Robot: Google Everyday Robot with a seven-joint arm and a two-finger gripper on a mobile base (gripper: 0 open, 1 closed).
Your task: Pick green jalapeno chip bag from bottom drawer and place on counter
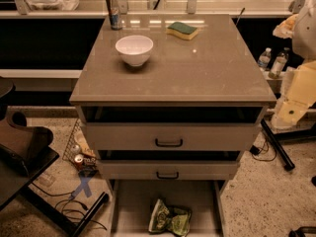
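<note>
The green jalapeno chip bag [169,218] lies crumpled on the floor of the open bottom drawer [131,201], slightly right of its middle and near the front. The counter [197,68] is the grey-brown cabinet top above the drawers. My open gripper shows at the right edge, beside the cabinet above counter height and well away from the bag.
On the counter stand a white bowl [134,49], a can [113,10] and a green-and-yellow sponge [182,30]. Two drawers with black handles [169,142] sit above the bottom one. There is dark furniture [22,152] at the left, cans and cables [81,162] on the floor, and bottles [271,60] at the right.
</note>
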